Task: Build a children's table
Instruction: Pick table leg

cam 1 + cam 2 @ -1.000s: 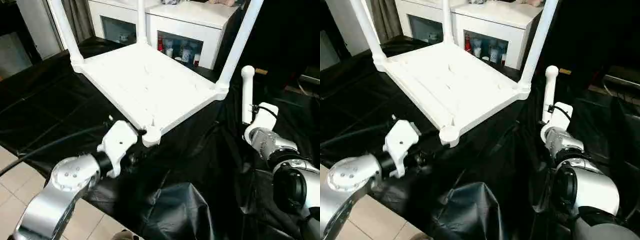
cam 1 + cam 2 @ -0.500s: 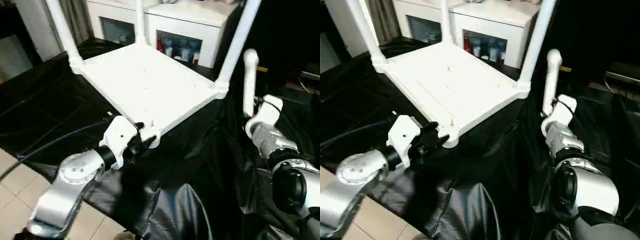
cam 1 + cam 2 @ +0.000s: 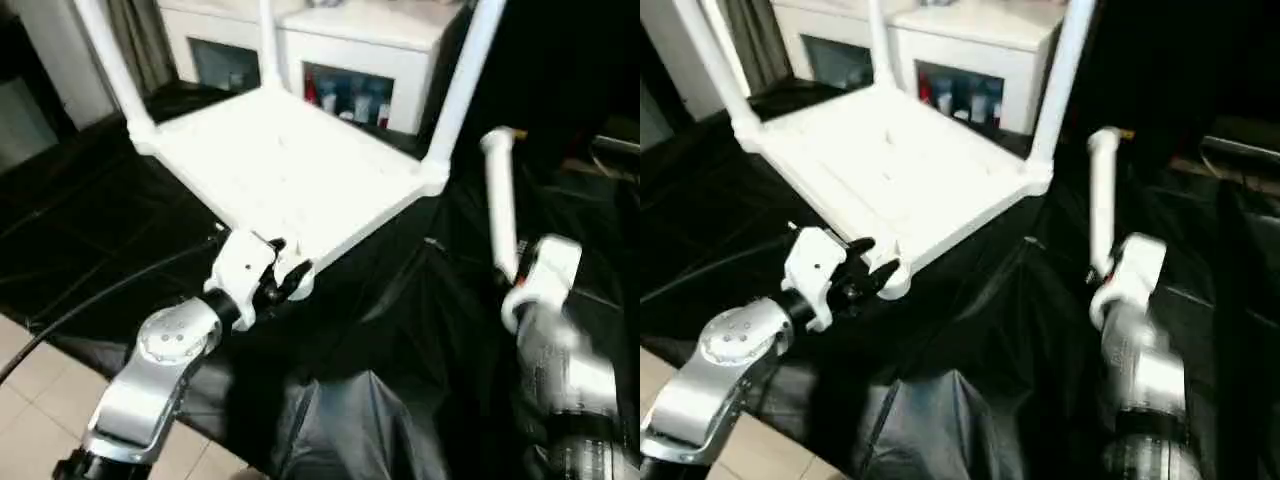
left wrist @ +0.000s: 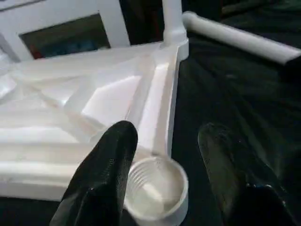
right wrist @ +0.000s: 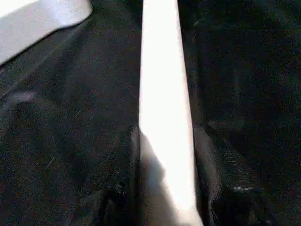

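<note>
The white plastic rectangular table top (image 3: 290,170) lies ribbed underside up on the black-draped counter (image 3: 90,230). Three white tapered tubular legs (image 3: 455,95) stand fitted in the far and side corner sockets. The near round corner socket (image 4: 153,187) is empty. Left gripper (image 4: 174,169): fingers spread apart, straddling this socket, holding nothing. Right gripper (image 5: 164,188): fingers clamped on the fourth white leg (image 3: 498,205), held nearly flat, low over the black cloth to the right of the table top. Remaining by judgement: seat this leg, then turn the table over.
</note>
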Controlling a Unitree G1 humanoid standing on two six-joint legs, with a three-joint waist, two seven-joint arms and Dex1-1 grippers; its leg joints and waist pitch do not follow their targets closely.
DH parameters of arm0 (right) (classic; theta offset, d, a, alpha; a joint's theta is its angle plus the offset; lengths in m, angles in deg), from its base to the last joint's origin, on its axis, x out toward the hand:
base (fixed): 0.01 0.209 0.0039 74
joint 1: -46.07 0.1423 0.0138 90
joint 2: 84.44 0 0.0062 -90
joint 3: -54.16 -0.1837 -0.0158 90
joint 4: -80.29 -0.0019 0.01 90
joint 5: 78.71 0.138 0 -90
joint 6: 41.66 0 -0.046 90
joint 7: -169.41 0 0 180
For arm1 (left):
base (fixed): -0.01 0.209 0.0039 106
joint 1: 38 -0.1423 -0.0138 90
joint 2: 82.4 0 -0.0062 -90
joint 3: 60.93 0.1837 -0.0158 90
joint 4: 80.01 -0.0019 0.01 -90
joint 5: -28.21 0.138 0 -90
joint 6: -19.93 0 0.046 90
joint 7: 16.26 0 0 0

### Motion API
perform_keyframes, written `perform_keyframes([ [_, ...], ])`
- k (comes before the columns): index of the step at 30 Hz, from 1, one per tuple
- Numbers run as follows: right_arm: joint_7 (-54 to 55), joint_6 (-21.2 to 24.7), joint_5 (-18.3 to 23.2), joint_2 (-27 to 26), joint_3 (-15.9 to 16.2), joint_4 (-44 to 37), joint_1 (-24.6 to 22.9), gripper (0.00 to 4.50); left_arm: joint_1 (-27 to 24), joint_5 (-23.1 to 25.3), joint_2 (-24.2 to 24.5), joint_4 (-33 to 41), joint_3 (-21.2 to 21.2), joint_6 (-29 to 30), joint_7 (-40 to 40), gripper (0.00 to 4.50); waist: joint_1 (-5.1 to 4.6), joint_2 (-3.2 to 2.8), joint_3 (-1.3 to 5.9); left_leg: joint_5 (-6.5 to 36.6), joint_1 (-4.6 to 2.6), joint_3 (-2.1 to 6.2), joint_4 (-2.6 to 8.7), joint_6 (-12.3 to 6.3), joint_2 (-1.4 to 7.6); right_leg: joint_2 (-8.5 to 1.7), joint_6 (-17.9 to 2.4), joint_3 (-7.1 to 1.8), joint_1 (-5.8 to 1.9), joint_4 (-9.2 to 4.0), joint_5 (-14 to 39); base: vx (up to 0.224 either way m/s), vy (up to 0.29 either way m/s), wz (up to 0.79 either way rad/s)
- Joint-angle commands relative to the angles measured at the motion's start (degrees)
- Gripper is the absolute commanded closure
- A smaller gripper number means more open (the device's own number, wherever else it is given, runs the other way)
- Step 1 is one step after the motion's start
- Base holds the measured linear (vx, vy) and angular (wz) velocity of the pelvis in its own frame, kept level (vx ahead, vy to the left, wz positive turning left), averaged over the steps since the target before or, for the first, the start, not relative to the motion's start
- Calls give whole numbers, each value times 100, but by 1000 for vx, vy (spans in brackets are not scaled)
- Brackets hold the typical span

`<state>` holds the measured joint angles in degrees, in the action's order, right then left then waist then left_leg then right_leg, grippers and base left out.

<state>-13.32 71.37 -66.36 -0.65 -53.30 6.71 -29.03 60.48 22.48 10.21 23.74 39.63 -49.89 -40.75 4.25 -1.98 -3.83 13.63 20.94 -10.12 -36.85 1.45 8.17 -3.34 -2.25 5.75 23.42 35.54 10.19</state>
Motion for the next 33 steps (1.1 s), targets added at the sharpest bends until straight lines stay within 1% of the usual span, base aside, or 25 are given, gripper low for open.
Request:
perform_keyframes([
  [1, 31, 241, 102, -87, 251, -737, -251, 322, 30, 49, -3, -50, 31, -61, 33, 194, -13, -37, 352, 1161, -55, 240, 547, -140, 479, -576, -555, -398, -258, -650, 2451, 0, 0, 0],
  [2, 69, 447, 126, -162, 417, -1325, -579, 322, 36, 57, -26, -64, 48, -95, 12, 194, -22, 1, 368, 1135, -62, 244, 563, -139, 464, -578, -414, -398, -278, -668, 2536, 0, 0, 0],
  [3, 80, 485, 128, -173, 445, -1439, -639, 322, 37, 61, -29, -65, 51, -101, 9, 194, -31, -32, 372, 998, -53, 245, 576, -182, 466, -562, -375, -406, -273, -677, 2392, 0, 0, 0],
  [4, 173, 613, 116, -219, 544, -1962, -901, 322, 43, 62, -48, -58, 49, -127, 12, 194, -51, -33, 358, 1018, -37, 252, 585, -193, 466, -562, -379, -405, -267, -673, 2425, 0, 0, 0],
  [6, 247, 806, 106, -256, 566, -2332, -1049, 322, 45, 57, -63, -56, 42, -146, 14, 194, -82, -46, 361, 1116, -27, 262, 584, -177, 449, -578, -229, -390, -271, -711, 2785, 0, 0, 0],
  [7, 282, 944, 115, -265, 575, -2543, -1125, 322, 47, 48, -76, -48, 35, -150, 19, 194, -89, -48, 360, 1111, -22, 270, 587, -160, 447, -575, -201, -389, -273, -709, 2819, 0, 0, 0],
  [8, 368, 1363, 151, -311, 560, -3107, -1296, 322, 48, 37, -83, -21, 13, -150, 20, 194, -96, -20, 356, 1091, -26, 265, 589, -152, 448, -563, -114, -394, -257, -730, 2859, 0, 0, 0],
  [9, 414, 1559, 152, -309, 556, -3346, -1367, 322, 42, 16, -84, 0, 4, -154, -1, 194, -92, -19, 371, 1012, -31, 269, 592, -148, 455, -550, -81, -404, -251, -705, 2728, 0, 0, 0],
  [10, 451, 1720, 134, -291, 560, -3511, -1414, 322, 35, -10, -88, 18, -3, -147, -22, 194, -90, -30, 370, 992, -24, 275, 599, -146, 455, -550, -78, -400, -255, -692, 2671, 0, 0, 0],
  [11, 526, 1885, 78, -264, 584, -3690, -1475, 322, 22, -14, -89, 30, -7, -153, -30, 194, -102, 1, 370, 955, -4, 276, 606, -151, 460, -550, -63, -401, -265, -687, 2604, 0, 0, 0],
  [13, 576, 1990, 37, -247, 603, -3800, -1512, 322, 13, -14, -90, 36, -9, -158, -34, 194, -100, -28, 371, 957, -13, 274, 600, -131, 448, -564, -73, -402, -255, -688, 2614, 0, 0, 0],
  [14, 597, 2209, -22, -152, 658, -3946, -1580, 322, -45, -96, -90, 129, 13, -58, -115, 194, -96, -11, 385, 873, -15, 281, 594, -115, 451, -573, -103, -408, -269, -664, 2513, 0, 0, 0],
  [15, 598, 2294, 2, -149, 661, -4011, -1645, 287, -82, -166, -91, 185, 20, 39, -176, 194, -98, 19, 387, 810, -19, 261, 587, -134, 462, -571, -139, -424, -255, -663, 2356, 0, 0, 0],
  [16, 579, 2322, 4, -135, 672, -4029, -1709, 266, -102, -178, -93, 209, 19, 74, -183, 194, -89, 2, 390, 778, -24, 264, 585, -138, 462, -574, -177, -428, -258, -639, 2277, 0, 0, 0],
  [19, 501, 2301, 22, -124, 665, -4007, -1942, 244, -138, -80, -83, 227, 32, 45, -117, 194, -85, 17, 383, 785, -8, 256, 589, -180, 467, -585, -254, -430, -267, -643, 2195, 0, 0, 0],
  [20, 421, 2236, 30, -106, 649, -3933, -2105, 219, -154, -20, -73, 214, 46, 2, -87, 194, -87, 33, 387, 772, -9, 261, 592, -192, 473, -585, -268, -431, -276, -635, 2152, 0, 0, 0],
  [21, 294, 2096, 34, -81, 635, -3790, -2312, 219, -174, -14, -76, 218, 53, -1, -85, 194, -83, 40, 374, 811, -15, 254, 593, -199, 477, -593, -258, -436, -264, -652, 2200, 0, 0, 0],
  [23, 225, 2049, 25, -50, 646, -3720, -2425, 206, -189, -34, -83, 239, 58, 18, -95, 194, -86, 31, 346, 1014, -31, 257, 607, -174, 477, -602, -220, -432, -257, -701, 2499, 0, 0, 0],
  [25, 224, 2081, 36, -55, 630, -3753, -2445, 200, -197, -32, -76, 246, 71, 16, -101, 194, -104, 52, 351, 1082, -25, 272, 616, -150, 474, -601, -154, -419, -271, -713, 2628, 0, 0, 0],
  [26, 239, 2096, 16, -40, 630, -3792, -2456, 176, -206, -35, -68, 258, 76, 26, -108, 194, -112, 43, 339, 1116, -30, 279, 627, -139, 476, -601, -123, -415, -263, -727, 2693, 0, 0, 0],
  [28, 200, 2047, 28, -18, 619, -3848, -2474, 164, -212, -41, -62, 265, 74, 32, -115, 194, -134, 48, 325, 1214, -33, 284, 632, -111, 470, -604, -58, -407, -260, -758, 2851, 0, 0, 0],
  [30, 109, 1861, 69, 38, 532, -3946, -2456, 149, -212, -66, -78, 261, 40, -1, -122, 194, -140, 57, 337, 1209, -44, 283, 623, -105, 464, -614, -9, -411, -261, -771, 2913, 0, 0, 0],
  [31, 49, 1716, 109, 53, 456, -3952, -2414, 126, -206, -83, -91, 258, 22, -13, -128, 194, -136, 54, 342, 1198, -47, 280, 624, -115, 468, -618, -5, -413, -260, -775, 2894, 0, 0, 0],
  [32, -108, 1355, 203, 120, 284, -3906, -2246, 121, -169, -22, -98, 240, -11, 16, -46, 194, -136, 56, 349, 1171, -48, 278, 625, -129, 475, -618, -13, -411, -258, -766, 2807, 0, 0, 0],
  [33, -174, 1195, 140, 266, 247, -3780, -2122, 121, -129, -66, -146, 224, -56, 62, -10, 194, -140, 59, 356, 1082, -31, 287, 632, -149, 482, -608, -34, -410, -279, -737, 2651, 0, 0, 0],
])
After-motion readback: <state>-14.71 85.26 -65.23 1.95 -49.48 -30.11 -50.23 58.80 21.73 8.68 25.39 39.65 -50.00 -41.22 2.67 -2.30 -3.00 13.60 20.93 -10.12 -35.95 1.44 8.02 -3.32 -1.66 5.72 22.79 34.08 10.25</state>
